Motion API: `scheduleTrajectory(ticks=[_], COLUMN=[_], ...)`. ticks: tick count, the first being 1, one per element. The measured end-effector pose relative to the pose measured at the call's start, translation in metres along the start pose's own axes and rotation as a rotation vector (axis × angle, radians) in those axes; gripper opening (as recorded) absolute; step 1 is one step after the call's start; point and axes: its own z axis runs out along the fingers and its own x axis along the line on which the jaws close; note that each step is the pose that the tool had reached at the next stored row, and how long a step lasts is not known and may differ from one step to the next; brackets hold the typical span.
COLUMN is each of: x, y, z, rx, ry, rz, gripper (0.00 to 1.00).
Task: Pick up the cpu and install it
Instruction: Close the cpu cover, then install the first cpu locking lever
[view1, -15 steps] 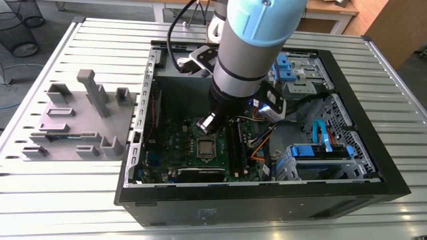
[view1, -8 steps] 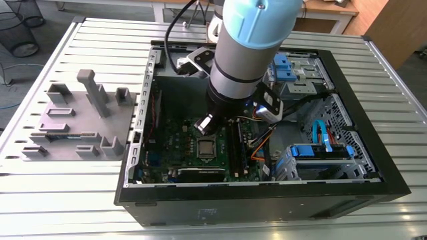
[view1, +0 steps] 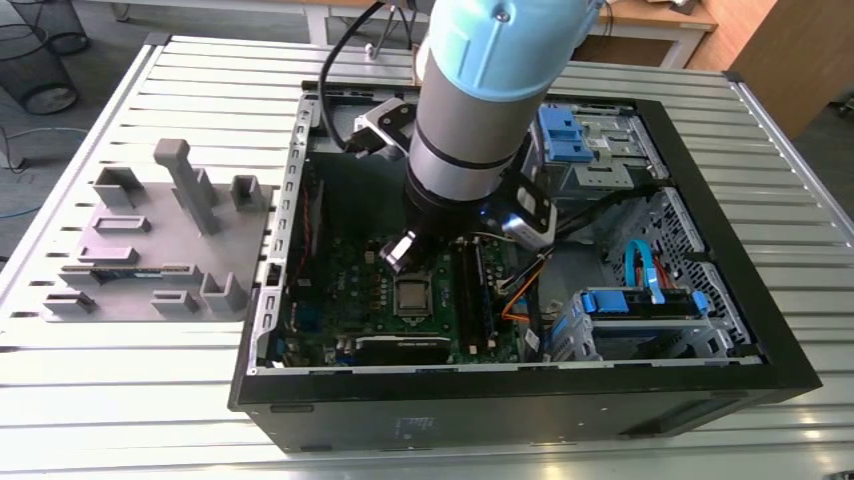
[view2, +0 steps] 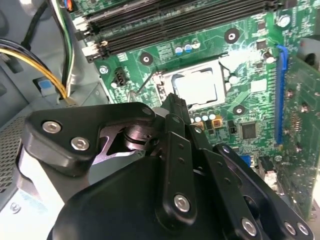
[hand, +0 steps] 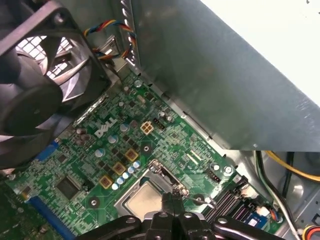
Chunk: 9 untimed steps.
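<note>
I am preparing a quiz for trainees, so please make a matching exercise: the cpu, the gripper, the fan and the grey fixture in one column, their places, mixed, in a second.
1 cpu
2 gripper
3 fan
4 grey fixture

A on the table, outside the computer case
B in the socket on the green motherboard
C black, beside the motherboard's edge
D just above the cpu

Pairs: 1-B; 2-D; 3-C; 4-A
</note>
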Motion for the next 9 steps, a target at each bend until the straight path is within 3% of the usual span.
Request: scheduleTrajectory(ticks=[2, 4, 6, 9], x=[0.0004, 0.0005, 0.0005, 0.0005], y=[-0.0003, -0.0003, -0.0003, -0.0002], z=[-0.0002, -0.0001, -0.0001, -0.0001], rx=[0.0065, 0.0069, 0.0167, 0.0167], ry=[0.0061, 0.0063, -0.0041, -0.0042], rz=[0.001, 0.001, -0.001, -0.001], gripper=[0.11, 0.11, 0.11, 0.11])
